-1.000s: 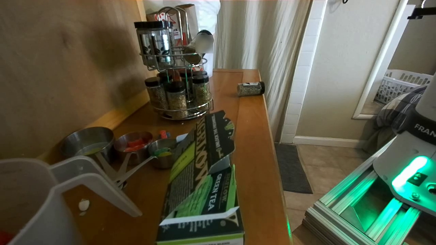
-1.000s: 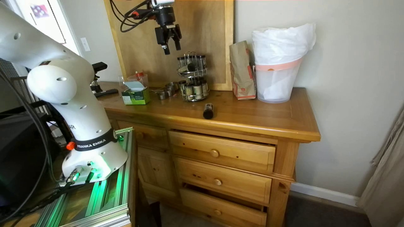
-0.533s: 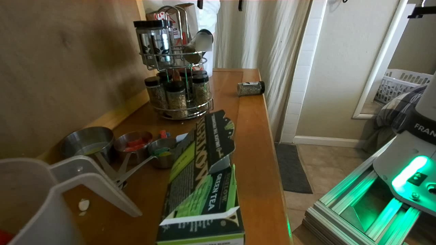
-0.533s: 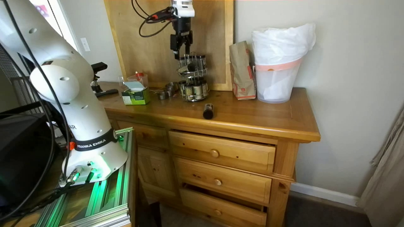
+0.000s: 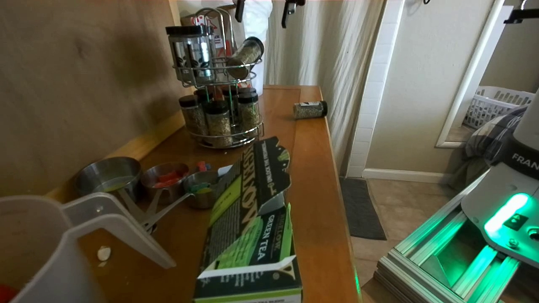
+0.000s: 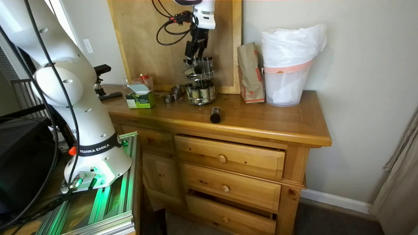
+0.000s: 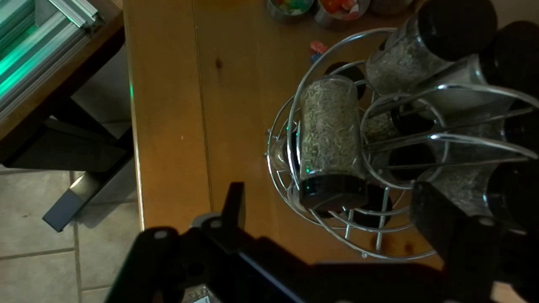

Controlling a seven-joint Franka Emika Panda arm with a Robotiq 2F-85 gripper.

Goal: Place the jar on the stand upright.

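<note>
Behind the dresser (image 6: 267,122) rise a pale wall (image 6: 356,65) and a wooden panel (image 6: 156,55); a paper bag (image 6: 250,75) and a white-lined bin (image 6: 283,86) stand side by side on top. Near the bag, the wire stand (image 5: 219,84) carries black-lidded glass jars (image 5: 219,120) on 2 tiers. On the upper tier lies the tilted jar (image 5: 247,54), its lid end raised. Another, the loose jar (image 5: 310,110), rests on its side on the dresser top, near the front edge. The gripper (image 5: 261,22) hangs close to the top of the stand, its fingers (image 7: 234,206) spread wide apart; in the wrist view the tilted jar shows beyond their tips, between them. An opened green tea box (image 5: 252,219) sits just beside metal measuring cups (image 5: 200,203), and a translucent pitcher (image 5: 42,252) stands near them.
</note>
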